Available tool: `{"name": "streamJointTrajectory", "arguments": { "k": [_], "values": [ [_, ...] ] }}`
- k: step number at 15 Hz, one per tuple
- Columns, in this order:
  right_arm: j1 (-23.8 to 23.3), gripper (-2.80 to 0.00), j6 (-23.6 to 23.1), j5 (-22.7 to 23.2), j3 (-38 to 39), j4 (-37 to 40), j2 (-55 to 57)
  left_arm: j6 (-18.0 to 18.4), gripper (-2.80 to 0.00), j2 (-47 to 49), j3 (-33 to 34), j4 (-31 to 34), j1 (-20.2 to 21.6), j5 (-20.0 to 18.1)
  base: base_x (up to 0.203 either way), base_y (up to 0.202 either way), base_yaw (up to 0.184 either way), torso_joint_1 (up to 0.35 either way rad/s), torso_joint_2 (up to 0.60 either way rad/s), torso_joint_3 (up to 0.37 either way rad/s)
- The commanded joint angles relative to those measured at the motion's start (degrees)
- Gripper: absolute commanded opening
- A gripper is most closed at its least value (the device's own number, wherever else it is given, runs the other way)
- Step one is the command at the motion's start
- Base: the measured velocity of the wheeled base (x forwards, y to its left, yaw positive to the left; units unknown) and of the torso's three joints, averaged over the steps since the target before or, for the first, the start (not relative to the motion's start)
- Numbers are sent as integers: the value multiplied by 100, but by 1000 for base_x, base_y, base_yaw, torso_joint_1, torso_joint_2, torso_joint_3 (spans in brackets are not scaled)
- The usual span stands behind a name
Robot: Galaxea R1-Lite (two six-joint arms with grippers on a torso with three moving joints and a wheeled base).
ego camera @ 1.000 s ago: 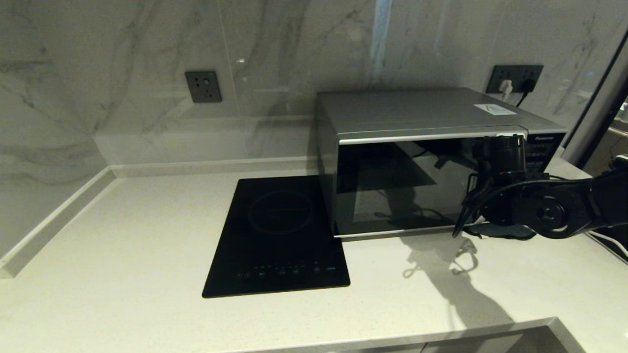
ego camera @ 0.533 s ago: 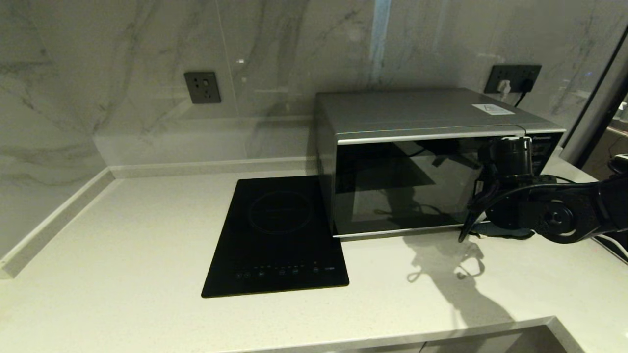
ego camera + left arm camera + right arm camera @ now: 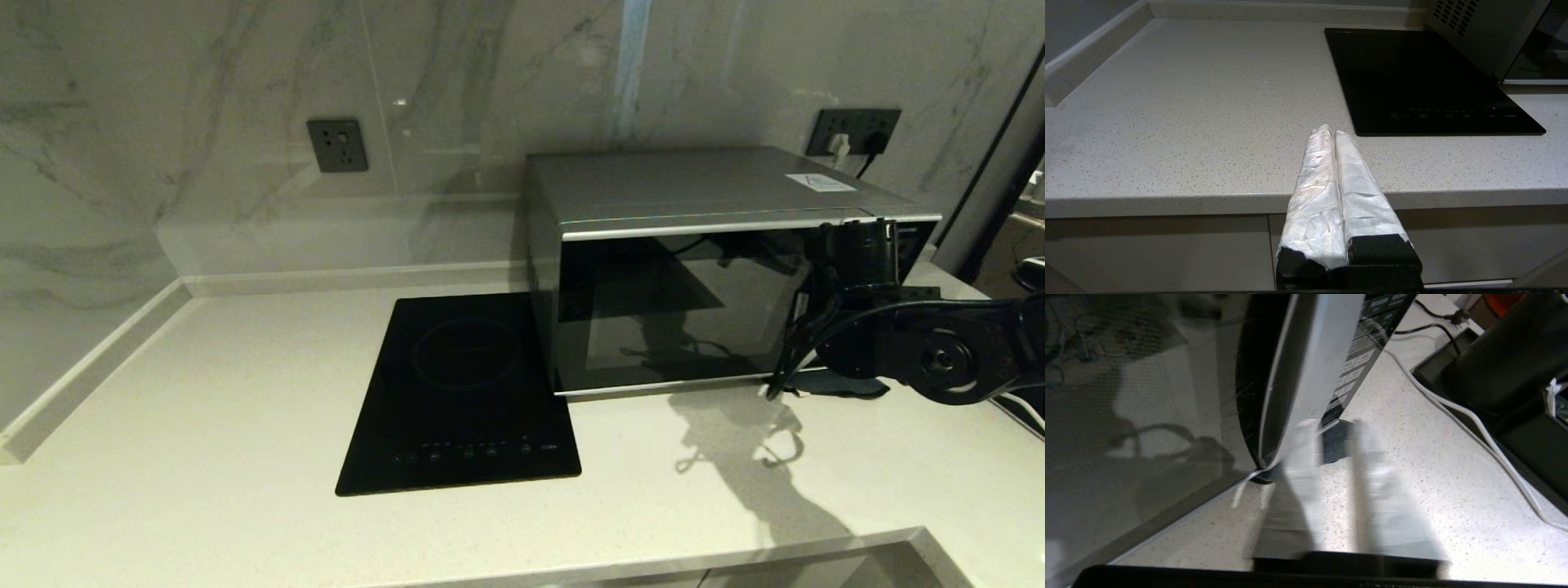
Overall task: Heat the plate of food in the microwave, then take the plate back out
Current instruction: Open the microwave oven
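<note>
The microwave point(image 3: 718, 269) stands at 2 o'clock on the surface point(image 3: 245, 392), door closed; the induction hob point(image 3: 465, 392) lies just beside it at 9 o'clock. The plate of food is not visible in any view. The right end effector point(image 3: 1331, 449) sits at the lower end of the door handle point(image 3: 1306, 375), fingers slightly parted, gripping nothing. The left end effector point(image 3: 1331, 134) is parked at the surface's front edge, fingers pressed together. Judged step: door handling. Next move likely requires closing on the handle.

Shut microwave point(image 3: 702, 269) door blocks cavity, bare counter point(image 3: 204, 392) (left)
</note>
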Motion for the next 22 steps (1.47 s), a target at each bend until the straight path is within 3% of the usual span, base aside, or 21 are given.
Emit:
{"name": "streamJointTrajectory", "arguments": {
  "k": [1,16,22],
  "values": [
    [5,0,15,-24,18,5,-52,-3,-280,9,0,-2,1,0,0,0,0,0,0,0],
    [-30,0,268,-481,-466,-30,647,-3,-280,9,0,-2,1,0,0,0,0,0,0,0],
    [-390,0,315,-472,-577,-30,762,-3,-280,9,0,-2,1,0,0,0,0,0,0,0]
  ]
}}
